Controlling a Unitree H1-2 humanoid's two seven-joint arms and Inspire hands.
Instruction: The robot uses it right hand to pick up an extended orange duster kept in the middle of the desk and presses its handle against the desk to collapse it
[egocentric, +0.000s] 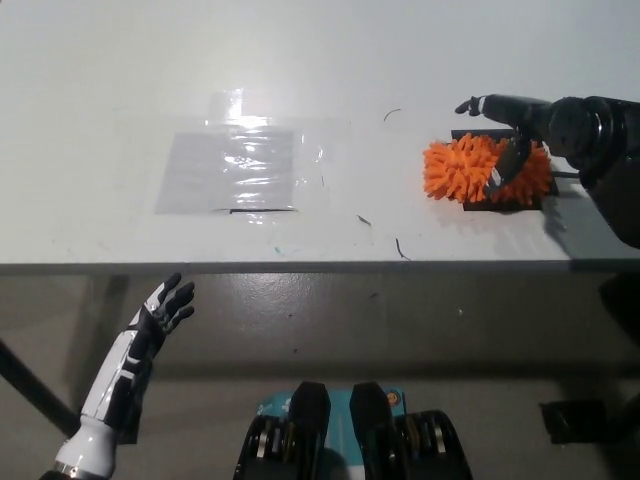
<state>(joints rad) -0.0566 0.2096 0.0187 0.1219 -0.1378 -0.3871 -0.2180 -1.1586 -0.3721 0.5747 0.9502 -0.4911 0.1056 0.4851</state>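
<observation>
One fluffy orange duster (470, 170) lying at the right side of the desk (120, 90), black right hand (520, 125) reaching over it, fingers spread, grasping nothing; white left hand (160, 308) hanging below the desk edge, fingers apart; one shiny plastic sheet (235, 168) taped mid-desk

Bright even overhead light; glare on plastic sheet (240, 165); sharp focus.

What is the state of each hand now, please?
Left hand: open, holding nothing, below the desk edge.
Right hand: open, fingers spread over the duster, not gripping it yet.
</observation>
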